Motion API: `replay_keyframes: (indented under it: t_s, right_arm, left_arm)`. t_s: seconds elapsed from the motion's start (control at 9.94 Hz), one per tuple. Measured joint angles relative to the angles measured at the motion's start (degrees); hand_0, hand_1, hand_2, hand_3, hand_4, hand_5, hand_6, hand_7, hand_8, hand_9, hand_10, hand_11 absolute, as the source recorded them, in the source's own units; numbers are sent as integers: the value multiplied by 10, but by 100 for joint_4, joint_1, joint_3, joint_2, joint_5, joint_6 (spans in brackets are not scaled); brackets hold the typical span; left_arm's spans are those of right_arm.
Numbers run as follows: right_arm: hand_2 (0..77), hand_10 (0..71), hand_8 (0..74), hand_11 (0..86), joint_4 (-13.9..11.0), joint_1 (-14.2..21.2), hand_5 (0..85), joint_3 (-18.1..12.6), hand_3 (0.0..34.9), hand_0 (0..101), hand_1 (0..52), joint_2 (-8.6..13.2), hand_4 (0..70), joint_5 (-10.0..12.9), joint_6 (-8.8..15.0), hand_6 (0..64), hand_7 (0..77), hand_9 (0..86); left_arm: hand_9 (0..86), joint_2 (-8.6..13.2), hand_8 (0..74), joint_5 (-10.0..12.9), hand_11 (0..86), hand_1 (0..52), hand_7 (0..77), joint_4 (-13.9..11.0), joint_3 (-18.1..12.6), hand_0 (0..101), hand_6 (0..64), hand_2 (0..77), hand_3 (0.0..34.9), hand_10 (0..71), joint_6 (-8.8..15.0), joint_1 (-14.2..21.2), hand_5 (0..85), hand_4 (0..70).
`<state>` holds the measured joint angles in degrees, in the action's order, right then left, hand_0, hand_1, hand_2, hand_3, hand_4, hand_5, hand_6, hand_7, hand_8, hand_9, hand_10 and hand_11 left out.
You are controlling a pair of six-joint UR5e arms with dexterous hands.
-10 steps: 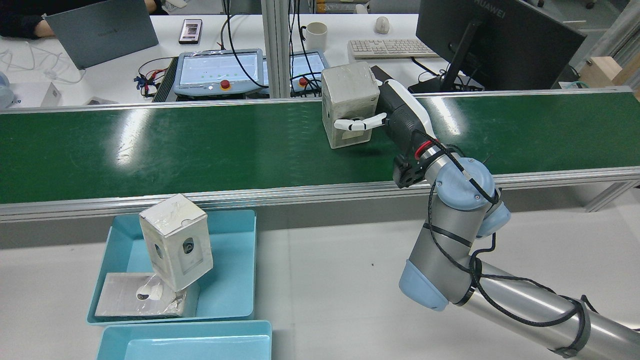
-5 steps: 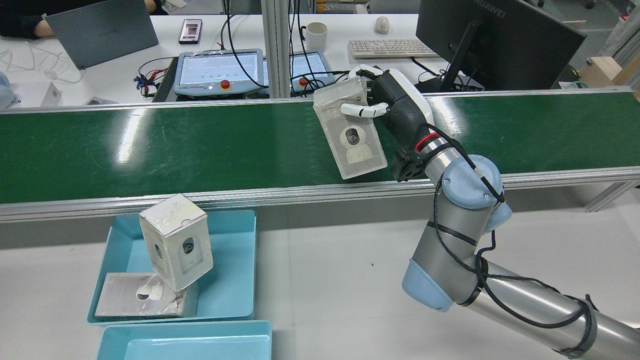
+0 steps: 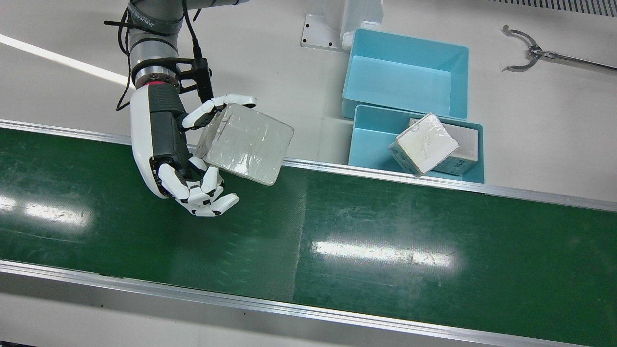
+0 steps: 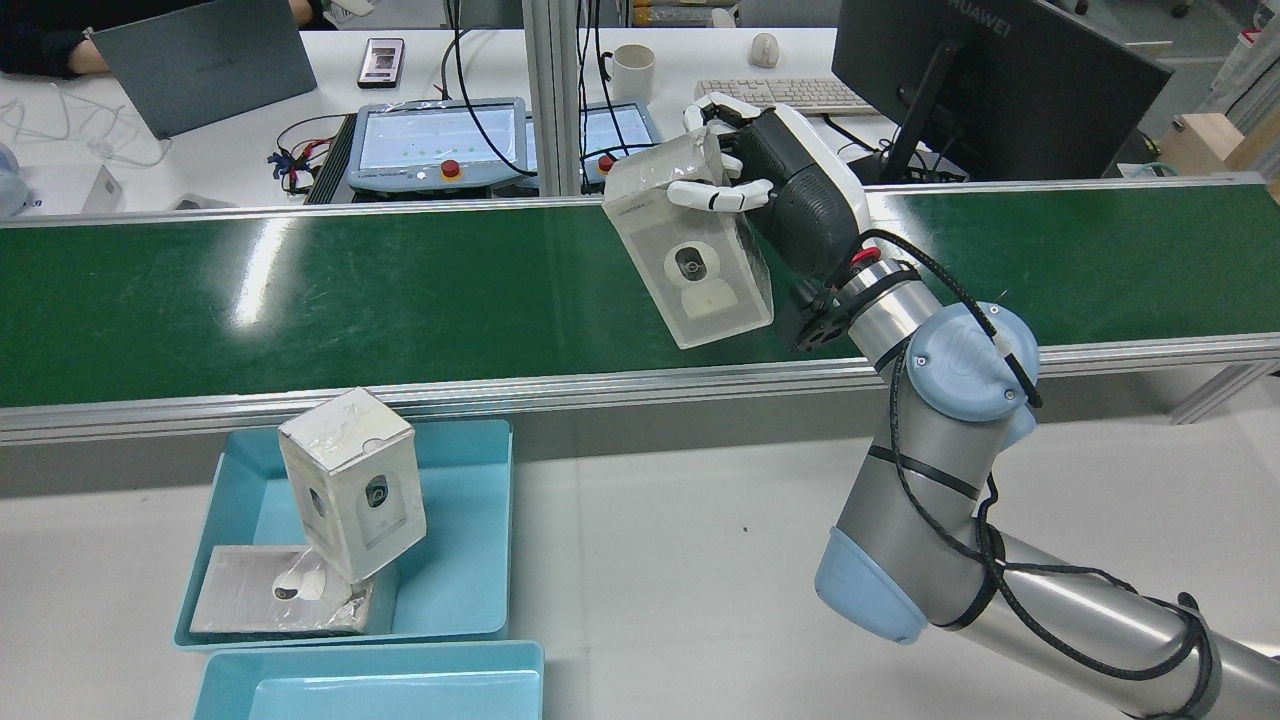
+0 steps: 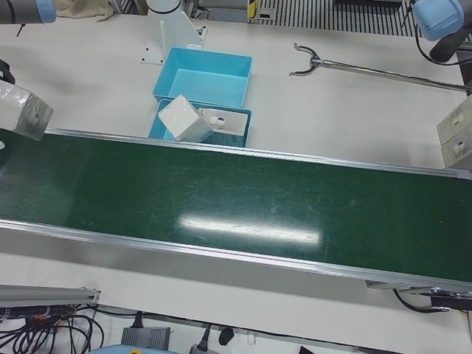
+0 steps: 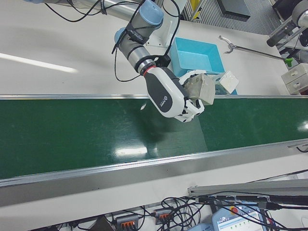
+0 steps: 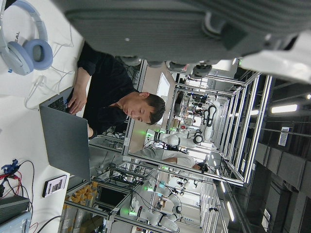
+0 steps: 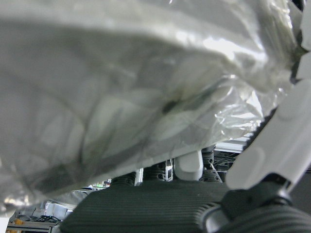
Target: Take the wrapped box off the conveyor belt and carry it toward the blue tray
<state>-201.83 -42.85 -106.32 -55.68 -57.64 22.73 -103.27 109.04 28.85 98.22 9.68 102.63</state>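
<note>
My right hand [image 4: 790, 190] is shut on the wrapped box [image 4: 690, 260], a plastic-wrapped white carton with a camera picture on it. It holds the box tilted in the air above the near rail of the green conveyor belt [image 4: 400, 290]. From the front view the hand [image 3: 166, 144] grips the box [image 3: 246, 142] from its left side. The right hand view is filled by the wrap [image 8: 121, 97]. The blue tray [image 4: 470, 560] lies on the table to the lower left and holds two other wrapped boxes [image 4: 350, 490]. The left hand view shows a blurred dark part of my left hand [image 7: 160, 29] and the room beyond.
A second, empty blue tray [image 4: 380, 690] sits against the first. A metal grabber tool [image 3: 530, 53] lies on the table past the trays. Teach pendants [image 4: 435, 140] and a monitor [image 4: 990, 80] stand behind the belt. Stacked cartons [image 5: 457, 136] sit at the belt's far end.
My right hand has lifted the wrapped box off the belt, tilted it, and brought it up and toward the near rail, slightly to the left.
</note>
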Motion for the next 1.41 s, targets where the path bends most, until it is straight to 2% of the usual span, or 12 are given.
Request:
replay_keyframes:
  t_s: [0.2,0.4,0.5,0.6,0.7,0.8,1.01,1.11,1.21,1.31,1.41]
  right_arm:
    - [229,305,584,453,1,156,704,-392,0,394,16,0,202,40,16,611,774,736]
    - [235,284,551,409,-22,526,704,-753,0,395,22,3,202,234,48,616,769,671]
    - [235,284,551,409,-29,770,704,-879,0,395,22,15,202,358,63,616,769,671]
    - [235,284,545,404,-31,987,704,-948,0,399,22,60,196,441,98,616,769,262]
    - [235,284,545,404,-32,1187,704,-981,0,399,22,125,196,492,149,616,769,262]
    - [224,284,529,404,-32,1377,704,-995,0,400,27,181,196,519,202,616,769,338]
    - [218,289,529,415,-27,1738,704,-1000,0,402,33,237,185,538,341,611,747,573]
    - [218,284,524,398,-25,1916,704,-996,0,402,33,246,185,540,411,616,622,709]
    - [207,262,502,371,-24,2053,704,-988,0,403,98,251,185,542,464,616,65,693]
    - [224,240,442,344,-23,2184,704,-979,0,403,38,258,158,543,505,622,11,627]
    - [224,240,442,344,-20,2307,704,-975,0,403,38,268,158,543,530,622,11,627]
  left_arm:
    - [0,0,0,0,0,0,0,0,0,0,0,11,0,0,0,0,11,0]
    - [0,0,0,0,0,0,0,0,0,0,0,5,0,5,0,0,11,0]
    - [0,0,0,0,0,0,0,0,0,0,0,5,0,0,0,0,11,0]
    - [0,0,0,0,0,0,0,0,0,0,0,5,0,0,0,0,11,0]
    - [0,0,0,0,0,0,0,0,0,0,0,5,0,0,0,0,11,0]
    - [0,0,0,0,0,0,0,0,0,0,0,11,0,5,0,0,11,0]
    - [0,0,0,0,0,0,0,0,0,0,0,5,0,5,0,0,11,0]
    - [0,0,0,0,0,0,0,0,0,0,0,11,0,0,0,0,11,0]
    - [0,0,0,0,0,0,0,0,0,0,0,11,0,5,0,0,11,0]
    - [0,0,0,0,0,0,0,0,0,0,0,5,0,5,0,0,11,0]
    - [0,0,0,0,0,0,0,0,0,0,0,5,0,5,0,0,11,0]
